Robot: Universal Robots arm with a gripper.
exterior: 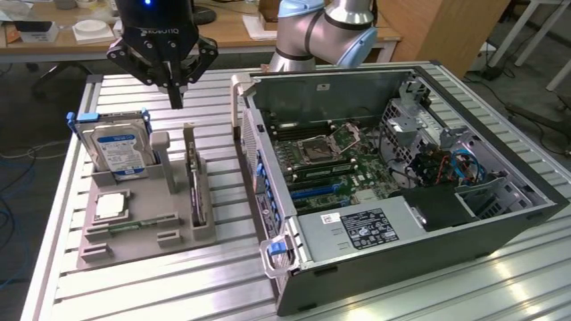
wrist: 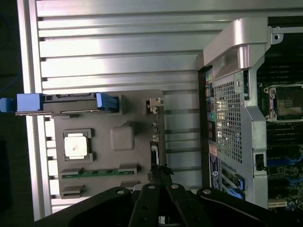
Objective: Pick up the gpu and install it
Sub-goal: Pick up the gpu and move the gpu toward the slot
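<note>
Gripper [exterior: 176, 99] with fingers shut on nothing, hanging above the gpu [exterior: 196, 190] and clear of it. Gpu standing on its long edge in a slot along the side of a grey tray [exterior: 152, 200] that faces the open computer case [exterior: 428, 257]. Same tray: upright hard drive [exterior: 120, 150], square processor chip [exterior: 111, 206] and green memory stick [exterior: 134, 227]. Tray near the slatted table's [exterior: 134, 287] edge at the exterior view's left, case at its right.
</note>
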